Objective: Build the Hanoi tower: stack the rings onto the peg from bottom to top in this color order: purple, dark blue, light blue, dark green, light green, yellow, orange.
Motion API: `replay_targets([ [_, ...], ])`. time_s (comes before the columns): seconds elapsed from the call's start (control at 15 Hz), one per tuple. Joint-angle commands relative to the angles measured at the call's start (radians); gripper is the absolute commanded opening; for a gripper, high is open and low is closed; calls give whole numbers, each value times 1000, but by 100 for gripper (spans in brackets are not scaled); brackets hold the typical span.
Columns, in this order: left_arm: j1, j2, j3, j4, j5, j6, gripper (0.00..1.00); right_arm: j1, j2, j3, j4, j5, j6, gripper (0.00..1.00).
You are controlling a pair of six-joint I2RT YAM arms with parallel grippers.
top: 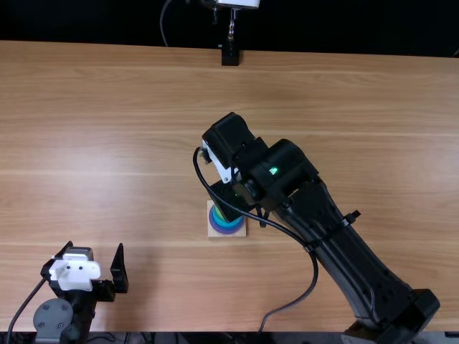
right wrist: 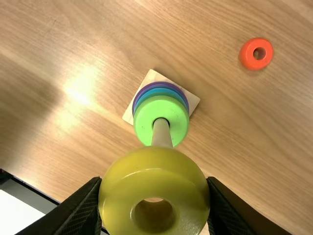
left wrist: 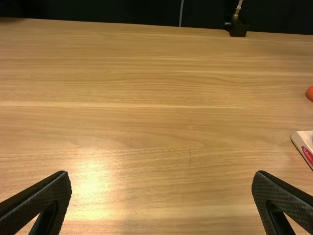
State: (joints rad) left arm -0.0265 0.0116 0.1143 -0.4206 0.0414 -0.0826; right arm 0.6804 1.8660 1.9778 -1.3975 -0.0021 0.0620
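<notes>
On the table (top: 107,129), peg (right wrist: 162,133) upright — yellow ring (right wrist: 154,182) held in right gripper (top: 231,202), left gripper (top: 95,246) wide

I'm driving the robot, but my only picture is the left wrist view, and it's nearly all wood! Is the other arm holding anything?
Observer: Yes, the right gripper is holding the yellow ring between its fingers.
Operator: Cool! I've just got a bit of something orange poking in at my edge. What is it?
Observer: That's the orange ring. It's lying flat on the table, hole facing up, away from the wooden base.
</notes>
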Motion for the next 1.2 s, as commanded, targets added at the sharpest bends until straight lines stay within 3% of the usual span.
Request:
replay_targets([
  [0.0,-10,-12,-114,-78,14,2,100,4,-24,27,3,-5,15,0],
  [1.13,-10,-12,-114,-78,14,2,100,-28,61,23,3,-3,15,0],
])
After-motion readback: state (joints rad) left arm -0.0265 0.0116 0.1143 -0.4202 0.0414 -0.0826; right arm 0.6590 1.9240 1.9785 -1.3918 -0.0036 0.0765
